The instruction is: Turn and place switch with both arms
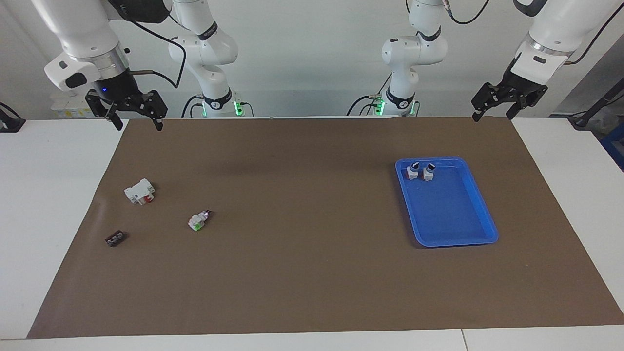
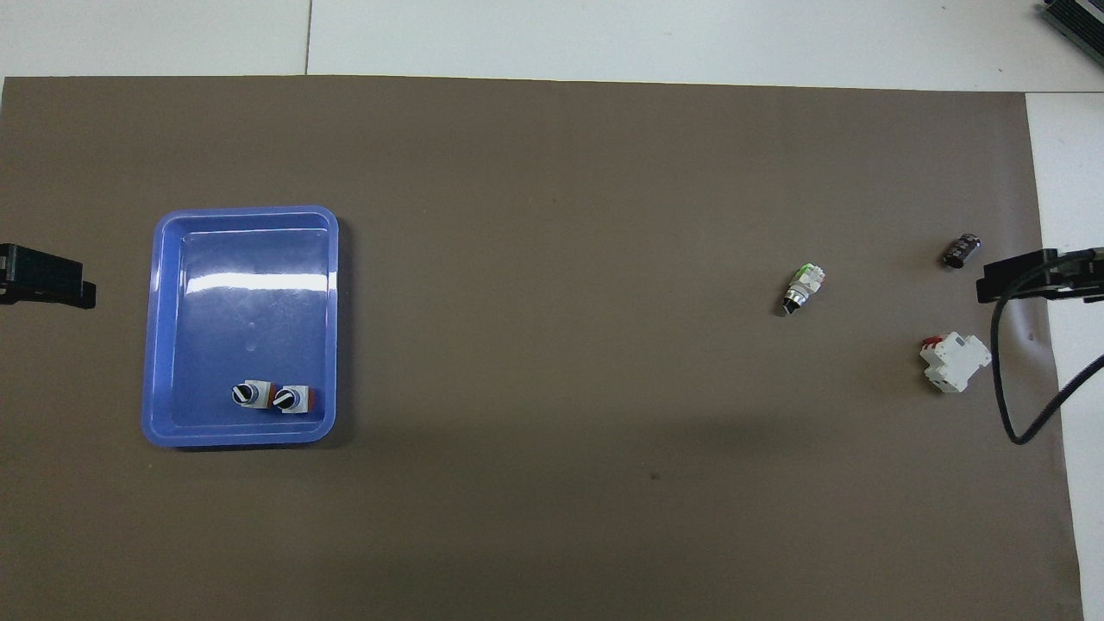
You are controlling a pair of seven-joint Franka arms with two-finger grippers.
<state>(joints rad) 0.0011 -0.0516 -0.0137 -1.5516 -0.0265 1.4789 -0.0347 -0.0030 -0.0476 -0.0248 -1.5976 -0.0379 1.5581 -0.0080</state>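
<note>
The switch (image 1: 198, 221) lies on its side lower left of centre, below the right gripper (image 1: 138, 122), the nearer one; both it and the left gripper (image 1: 493, 116) hang open and empty.

no readable text, labels, brands, numbers or signs on anything in either view

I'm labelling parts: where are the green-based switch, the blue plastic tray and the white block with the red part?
Green-based switch (image 1: 197, 221): facing view, its white body.
Blue plastic tray (image 1: 480, 202): facing view, its rim.
White block with red part (image 2: 956, 362): overhead view, its white casing.
</note>
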